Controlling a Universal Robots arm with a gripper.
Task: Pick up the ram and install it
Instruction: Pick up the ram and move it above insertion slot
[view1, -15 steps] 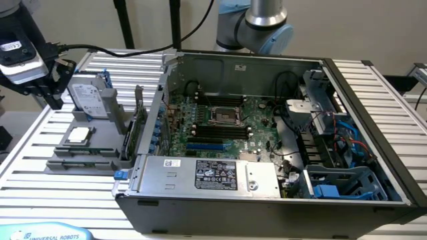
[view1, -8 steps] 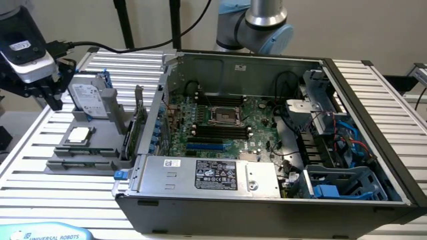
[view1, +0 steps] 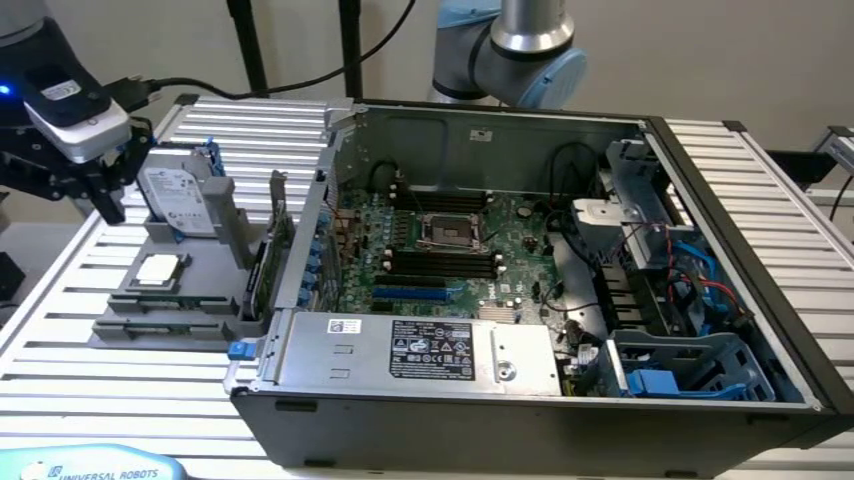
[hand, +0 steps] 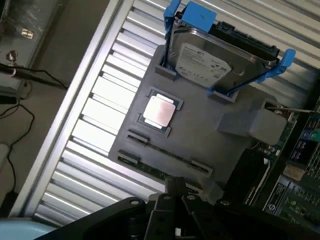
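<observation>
One hard drive (hand: 205, 60), one processor chip (hand: 160, 111), one computer case (view1: 534, 420).

Your bench is a slatted metal table (view1: 94, 395), slats bare and bright. You have two things standing directly on it. A grey parts holder (view1: 150, 328) lies flat toward the exterior view's left. An open computer case (view1: 534, 425) lies on its side just beside the holder, its dark wall along the near edge. Whether the two touch cannot be told.

Matt plastic holder (hand: 200, 145), glossy metal drive (hand: 202, 62), ribbed metal table (hand: 100, 100)
</observation>
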